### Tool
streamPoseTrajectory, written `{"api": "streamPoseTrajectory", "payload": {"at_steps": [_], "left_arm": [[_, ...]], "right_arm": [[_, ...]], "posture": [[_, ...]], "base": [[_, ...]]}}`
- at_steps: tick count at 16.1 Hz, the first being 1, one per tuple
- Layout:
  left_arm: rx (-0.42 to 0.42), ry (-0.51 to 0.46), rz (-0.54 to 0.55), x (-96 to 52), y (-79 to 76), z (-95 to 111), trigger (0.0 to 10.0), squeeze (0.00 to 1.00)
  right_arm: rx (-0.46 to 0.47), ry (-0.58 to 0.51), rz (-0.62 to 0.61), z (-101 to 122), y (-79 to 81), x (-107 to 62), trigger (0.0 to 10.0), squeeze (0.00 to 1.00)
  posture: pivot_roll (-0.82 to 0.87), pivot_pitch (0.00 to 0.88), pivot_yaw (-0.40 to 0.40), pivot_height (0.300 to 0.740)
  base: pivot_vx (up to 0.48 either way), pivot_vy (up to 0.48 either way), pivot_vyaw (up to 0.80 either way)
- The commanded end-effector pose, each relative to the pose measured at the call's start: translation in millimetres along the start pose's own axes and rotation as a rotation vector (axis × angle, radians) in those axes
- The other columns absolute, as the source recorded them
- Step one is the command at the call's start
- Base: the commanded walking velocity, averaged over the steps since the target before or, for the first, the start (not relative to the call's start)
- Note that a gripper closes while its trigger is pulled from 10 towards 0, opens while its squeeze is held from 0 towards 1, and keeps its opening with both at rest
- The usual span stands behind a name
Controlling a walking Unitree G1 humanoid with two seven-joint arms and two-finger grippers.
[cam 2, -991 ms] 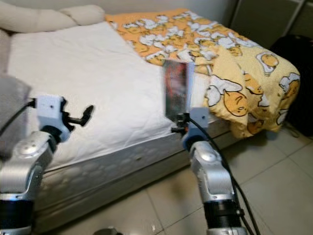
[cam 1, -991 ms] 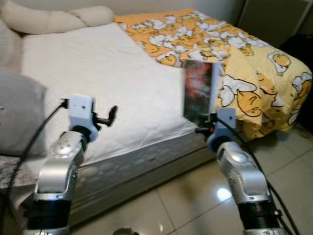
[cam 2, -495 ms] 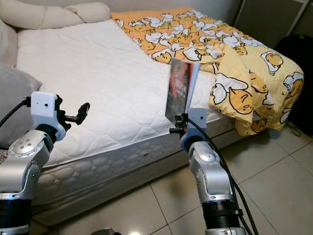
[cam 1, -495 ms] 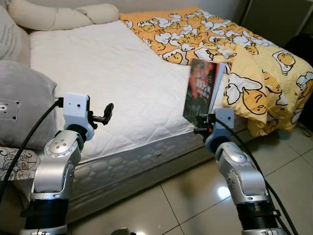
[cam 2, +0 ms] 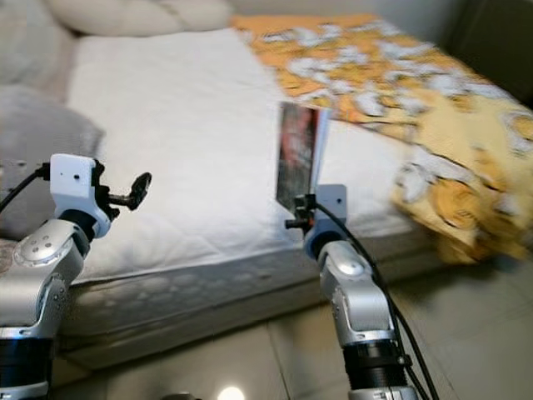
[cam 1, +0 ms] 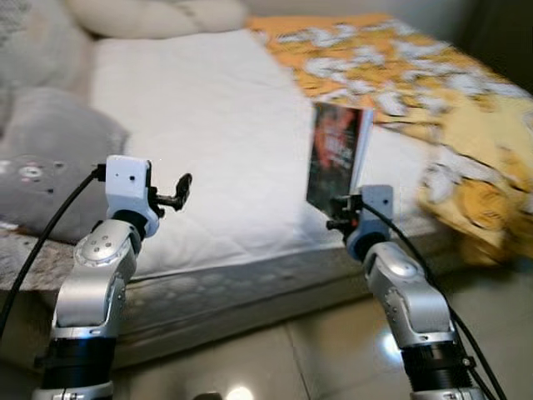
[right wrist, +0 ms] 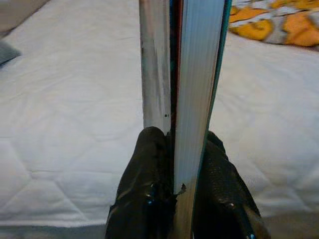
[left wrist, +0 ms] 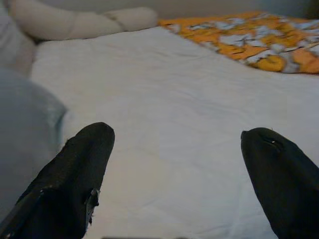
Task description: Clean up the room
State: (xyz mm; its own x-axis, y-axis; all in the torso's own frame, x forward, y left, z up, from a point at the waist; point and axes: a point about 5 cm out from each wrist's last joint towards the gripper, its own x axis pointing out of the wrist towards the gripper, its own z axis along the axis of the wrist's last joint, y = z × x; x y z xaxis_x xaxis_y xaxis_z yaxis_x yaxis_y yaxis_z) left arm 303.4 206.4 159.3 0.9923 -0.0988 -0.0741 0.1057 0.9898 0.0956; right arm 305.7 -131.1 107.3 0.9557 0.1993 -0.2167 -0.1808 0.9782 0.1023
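The right claw [right wrist: 174, 164] is closed tight on the lower edge of a thin book with a dark red-and-black cover and pale page block [cam 1: 335, 154], its two black fingers [right wrist: 144, 199] pressed against either face, so that the book stands upright above the wrist, just over the near edge of the bed. In the right wrist view the book's page edge and cover run straight up from between the fingers, with the white quilted mattress [cam 1: 208, 125] spread behind it. The left claw [left wrist: 174, 164] is held out level over the near edge of the same mattress, its fingers [left wrist: 82, 164] spread wide apart and gripping nothing; the white sheet shows between them. A yellow-orange blanket printed with white cartoon figures [cam 1: 416, 75] covers the far right part of the bed and hangs over its right corner toward the floor. A grey cushion [cam 1: 46, 158] lies at the left edge of the bed, just beside the left arm, and a long cream-coloured bolster pillow [cam 1: 158, 15] lies along the far edge at the head. The padded side of the mattress [cam 1: 250, 279] faces the robot, and below it is a glossy pale tiled floor [cam 1: 316, 358] with a bright light reflection. The head views are blurred, most strongly on the right side.
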Motion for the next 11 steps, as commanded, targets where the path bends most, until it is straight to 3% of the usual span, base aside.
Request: {"api": "streamPoseTrajectory", "payload": {"at_steps": [1, 11], "left_arm": [[-0.001, 0.002, -0.006, 0.2, -0.5, -0.2, 10.0, 0.0], [-0.001, 0.003, -0.01, 1.4, -0.3, -0.1, 10.0, 0.0]], "right_arm": [[-0.02, -0.04, -0.014, 11.4, -4.2, 0.1, 10.0, 0.0], [-0.063, -0.03, 0.02, 11.6, -0.5, 1.1, 10.0, 0.0]], "posture": [[0.05, 0.0, -0.021, 0.74], [0.05, 0.0, -0.02, 0.74]], "base": [[0.307, 0.0, 0.66], [0.307, 0.0, 0.7]]}}
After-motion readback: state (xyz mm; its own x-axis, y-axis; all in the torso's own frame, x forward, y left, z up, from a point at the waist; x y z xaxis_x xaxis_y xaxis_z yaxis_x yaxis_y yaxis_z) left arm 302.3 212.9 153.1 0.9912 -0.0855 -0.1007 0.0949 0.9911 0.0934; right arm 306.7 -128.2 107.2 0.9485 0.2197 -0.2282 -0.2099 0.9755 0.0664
